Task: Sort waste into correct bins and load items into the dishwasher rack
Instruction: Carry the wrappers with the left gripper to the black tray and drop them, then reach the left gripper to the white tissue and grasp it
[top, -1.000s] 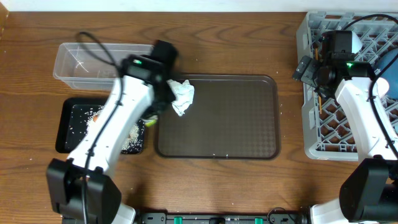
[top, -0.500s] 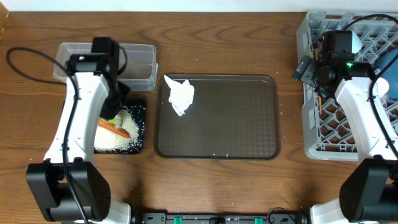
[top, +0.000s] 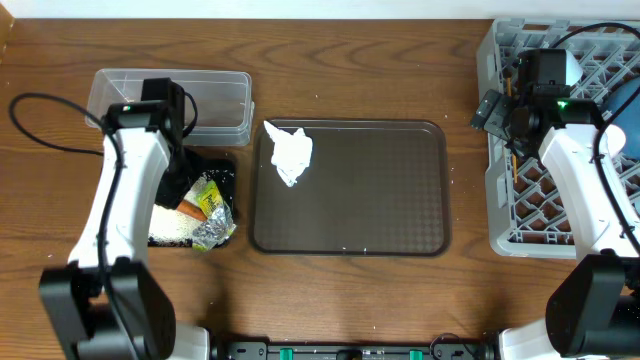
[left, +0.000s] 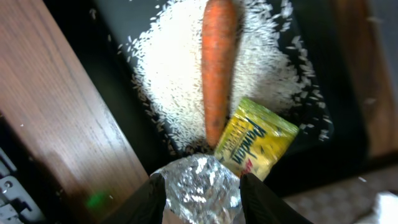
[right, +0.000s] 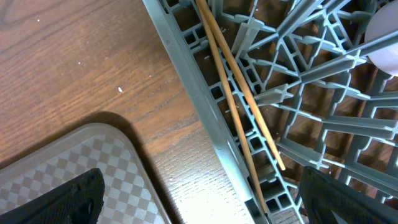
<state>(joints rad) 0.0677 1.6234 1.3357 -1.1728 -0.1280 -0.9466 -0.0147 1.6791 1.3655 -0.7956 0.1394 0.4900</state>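
The silver-and-yellow foil wrapper (top: 210, 218) (left: 200, 185) lies in the black bin (top: 222, 163) (left: 112, 25) at its near right corner. It rests beside the orange carrot (top: 192, 209) (left: 219, 62) on the heap of rice (top: 170, 226) (left: 165, 68). My left gripper (top: 190, 180) (left: 202, 202) hovers just over the wrapper, open, its fingers on either side of the silver end. The white tissue (top: 290, 153) sits on the brown tray's far left. My right gripper (top: 497, 120) (right: 205, 208) hangs wide open over the left wall of the dishwasher rack (top: 500, 190) (right: 186, 68), where the chopsticks (right: 239, 106) lie.
The clear tub (top: 215, 100) stands behind the black bin. The brown tray (top: 360, 200) (right: 74, 174) fills the middle of the table. A blue bowl (top: 628, 128) shows at the rack's right edge.
My left arm swung from the tray to the black bin with the wrapper. Its jaws have opened and the wrapper now lies in the bin on the rice. The right arm has stayed still.
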